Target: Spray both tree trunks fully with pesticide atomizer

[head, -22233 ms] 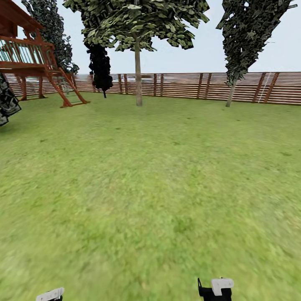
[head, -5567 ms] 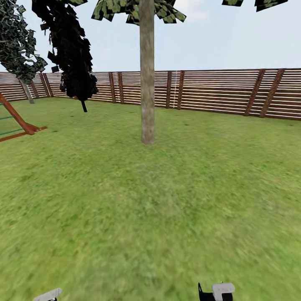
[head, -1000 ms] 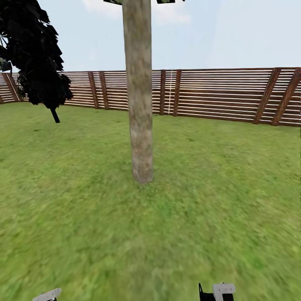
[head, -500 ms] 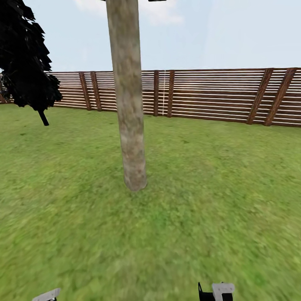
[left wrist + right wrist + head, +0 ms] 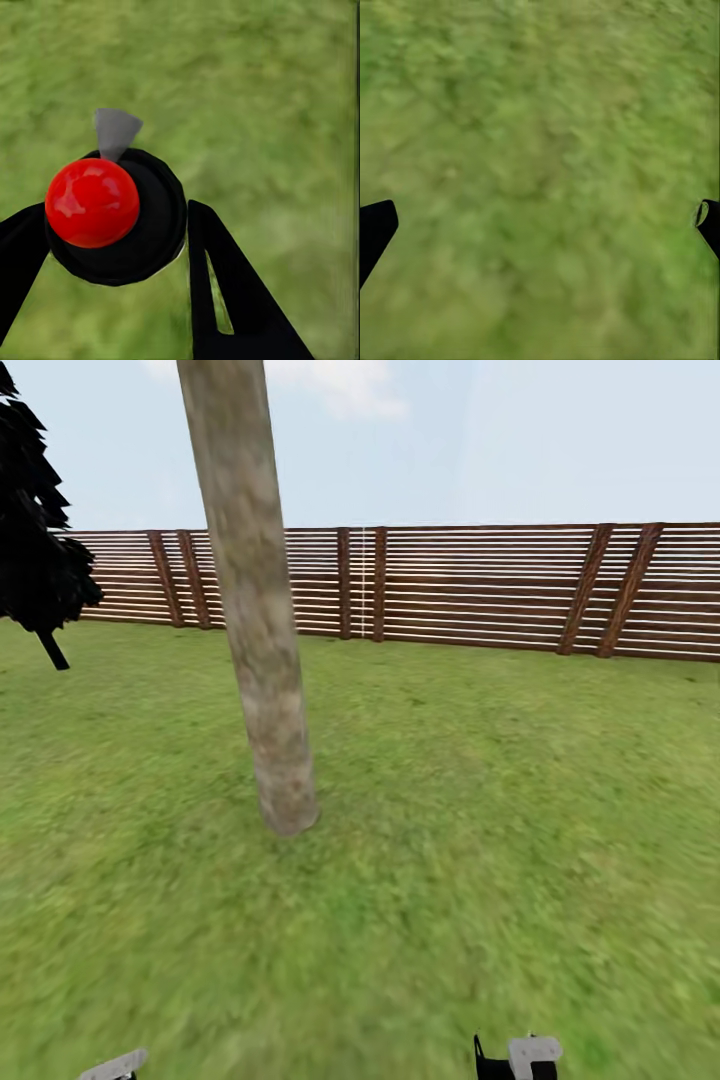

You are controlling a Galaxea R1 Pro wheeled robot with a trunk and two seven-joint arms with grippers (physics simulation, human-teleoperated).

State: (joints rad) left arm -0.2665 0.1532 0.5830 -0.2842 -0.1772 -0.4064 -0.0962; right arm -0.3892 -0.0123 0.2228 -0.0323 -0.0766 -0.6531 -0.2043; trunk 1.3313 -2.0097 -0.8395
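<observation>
Tree trunk (image 5: 262, 660) leans slightly, mottled grey-tan, standing on the lawn (image 5: 480, 810) left of centre. Brown slat fence (image 5: 480, 588) runs across behind it. Near-black cypress (image 5: 35, 560) at far left edge. Left pincer (image 5: 115, 1066) and right pincer (image 5: 530, 1055) tips poke in at the bottom edge.

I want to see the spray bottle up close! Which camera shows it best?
The left wrist view: the pesticide atomizer, with its red top, sits between the left gripper fingers, over blurry grass. The head view catches just a pale tip of that gripper at the bottom edge. The right wrist view looks down at grass.
</observation>
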